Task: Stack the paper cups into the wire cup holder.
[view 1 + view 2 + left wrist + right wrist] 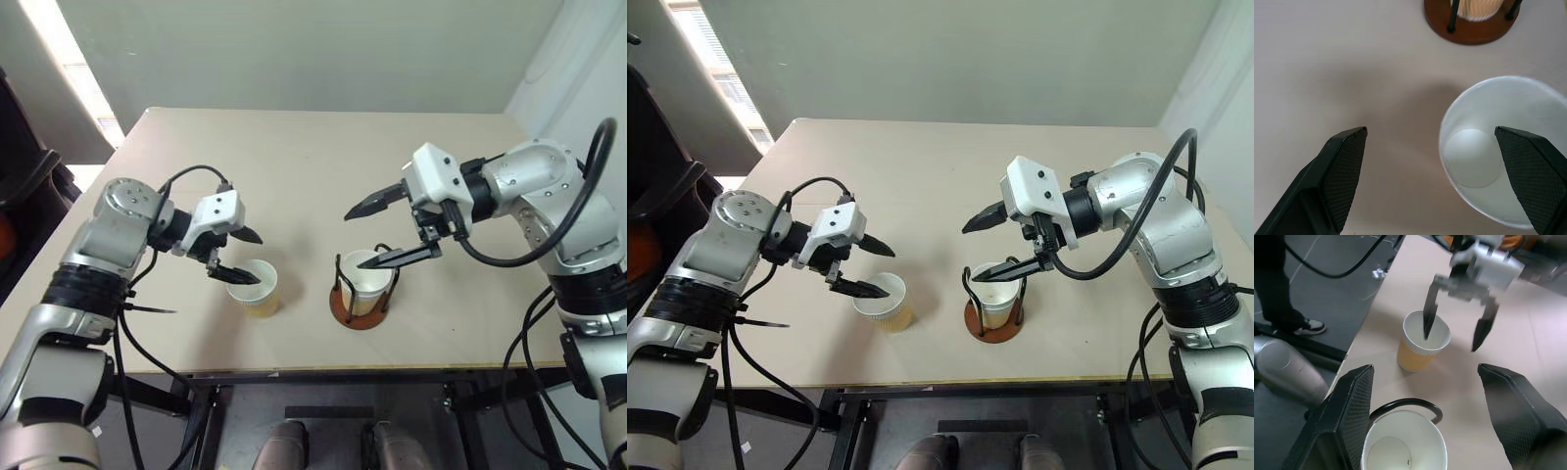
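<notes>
Head views: tan bench (294, 166) with 2 cup spots near its front edge. 1 loose paper cup (256, 288) stands upright left of centre. The wire cup holder (362, 289) sits just to its right, brown disc base, black arches, with a cup in the holder (371, 281) nested upright. Left pincer (245, 257) is spread, released, 1 finger over the loose cup's mouth, the other outside its rim toward the far side. Right pincer (364, 235) hangs above the holder, also spread and grasping nothing; lower finger crosses over the holder cup's rim.

Left wrist view: 2 black fingers (1339, 169) wide apart, loose cup's white inside (1498, 147) by 1 of them, the holder base (1471, 29) beyond, apart from the cup.

Right wrist view: fingers (1352, 406) wide apart straddling the holder cup (1403, 443) below, black arch (1410, 406) at its rim. Beyond, left pincer (1454, 328) with 1 finger dipping into the loose cup (1422, 342). A person's leg and shoe (1300, 323) on the floor beside the bench.
</notes>
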Robot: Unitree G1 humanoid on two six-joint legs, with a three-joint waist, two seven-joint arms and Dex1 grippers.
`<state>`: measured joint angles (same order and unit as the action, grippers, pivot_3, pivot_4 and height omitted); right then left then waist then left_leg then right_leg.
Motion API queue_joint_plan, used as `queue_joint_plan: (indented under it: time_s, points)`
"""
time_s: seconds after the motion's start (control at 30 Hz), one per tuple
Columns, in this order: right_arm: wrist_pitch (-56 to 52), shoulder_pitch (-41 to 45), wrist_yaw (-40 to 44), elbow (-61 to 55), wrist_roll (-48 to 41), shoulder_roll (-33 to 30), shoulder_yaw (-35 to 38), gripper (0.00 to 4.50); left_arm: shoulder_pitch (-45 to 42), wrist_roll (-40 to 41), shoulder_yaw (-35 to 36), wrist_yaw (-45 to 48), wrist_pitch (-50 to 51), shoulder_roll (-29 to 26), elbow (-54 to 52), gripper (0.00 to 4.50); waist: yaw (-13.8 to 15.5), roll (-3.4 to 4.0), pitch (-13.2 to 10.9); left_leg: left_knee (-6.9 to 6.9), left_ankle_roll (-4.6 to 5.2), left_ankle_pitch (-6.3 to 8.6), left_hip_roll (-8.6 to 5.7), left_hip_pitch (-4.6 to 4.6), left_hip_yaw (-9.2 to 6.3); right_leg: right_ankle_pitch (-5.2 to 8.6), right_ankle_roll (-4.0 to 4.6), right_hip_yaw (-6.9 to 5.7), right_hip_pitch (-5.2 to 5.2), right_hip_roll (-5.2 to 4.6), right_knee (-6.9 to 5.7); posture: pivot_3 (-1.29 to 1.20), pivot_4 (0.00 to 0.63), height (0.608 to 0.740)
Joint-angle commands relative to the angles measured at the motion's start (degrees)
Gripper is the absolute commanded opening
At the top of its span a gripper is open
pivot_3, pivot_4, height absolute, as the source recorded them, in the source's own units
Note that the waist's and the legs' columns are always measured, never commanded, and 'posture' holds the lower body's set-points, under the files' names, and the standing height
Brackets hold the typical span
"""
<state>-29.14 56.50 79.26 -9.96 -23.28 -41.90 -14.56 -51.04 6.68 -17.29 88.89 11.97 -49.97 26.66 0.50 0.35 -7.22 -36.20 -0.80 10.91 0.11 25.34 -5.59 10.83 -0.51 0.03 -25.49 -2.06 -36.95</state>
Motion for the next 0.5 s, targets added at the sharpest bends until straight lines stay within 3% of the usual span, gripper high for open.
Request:
queue_joint_plan:
  time_s: [0.03,0.2,0.37,0.5]
  points:
    - [-1.2,-0.3,-1.4,-2.6,-0.8,-1.1,2.9,3.53,-2.3,0.6,1.7,2.7,-0.6,0.4,1.0,3.3,0.1,0.0,0.0,0.0,0.02,-0.01,0.0,0.0,0.0,0.0,-0.02,-0.01,0.0,0.0,0.0,0.0,0.15,0.74]
    - [-1.4,-0.9,-2.2,-3.1,-0.3,-1.8,3.1,3.53,-2.9,-0.2,1.2,3.6,-1.7,0.2,2.2,1.67,0.1,0.0,0.0,-0.04,0.08,-0.06,-0.01,0.04,0.0,-0.03,-0.1,-0.02,0.0,0.0,0.01,0.0,0.15,0.74]
    - [-3.8,-1.5,-1.2,-3.9,-2.5,-4.0,4.6,3.53,-4.0,4.3,1.5,3.6,0.0,-1.6,0.7,0.03,0.2,0.0,0.0,-0.09,0.15,-0.1,-0.01,0.08,0.0,-0.03,-0.09,-0.02,0.0,-0.01,0.01,0.0,0.15,0.74]
    - [-7.5,-6.5,1.0,-9.4,-7.4,-8.9,8.0,3.53,-4.2,5.4,1.3,3.6,-0.7,-3.3,1.6,0.03,0.5,-0.02,0.0,-0.09,0.15,-0.13,-0.03,0.15,0.0,0.0,-0.13,-0.03,0.0,-0.01,0.04,0.0,0.15,0.74]
